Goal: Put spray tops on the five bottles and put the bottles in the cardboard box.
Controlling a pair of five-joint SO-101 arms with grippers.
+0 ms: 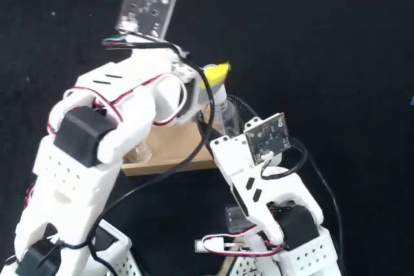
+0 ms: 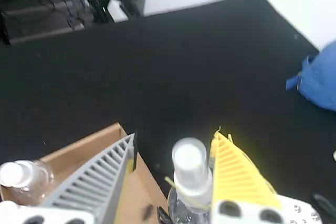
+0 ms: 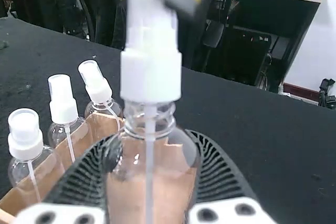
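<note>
Right gripper (image 3: 151, 153) pinching bottle (image 3: 157, 192) at body, upright just beside cardboard box (image 1: 169, 152); likely steadying it for capping. Left gripper (image 2: 174, 136) spread, straddling spray top (image 2: 189, 163) on neck, probably to seat it. Three capped bottles (image 3: 63, 108) in box.

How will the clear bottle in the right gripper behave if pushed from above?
Probably light: the bottle looks empty. The tall spray top likely makes it top-heavy, apt to tip. Its smooth clear wall might slip in the right gripper.

Right tool (image 3: 152, 150) clasping bottle (image 3: 149, 192), spray top (image 3: 150, 72) on neck, three bottles (image 3: 62, 103) beside
</note>
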